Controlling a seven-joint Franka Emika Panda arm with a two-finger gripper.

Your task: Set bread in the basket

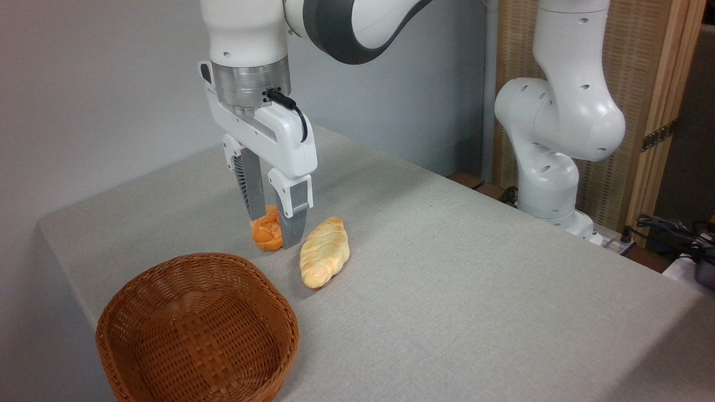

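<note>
The claw hovers over the bun on the desk; lifting could nudge the loaf just right, or miss the near basket.

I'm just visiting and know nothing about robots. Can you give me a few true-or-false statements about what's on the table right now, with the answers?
1. The gripper has its two fingers above the small orange bun. True.
2. The basket already has bread in it. False: it is empty.
3. The long pale braided loaf lies on the table, to the right of the bun. True.
4. The braided loaf is held by the gripper. False: it lies free on the cloth, beside the bun.
5. The basket sits behind the bun, near the wall. False: it is in front, at the near table edge.
</note>
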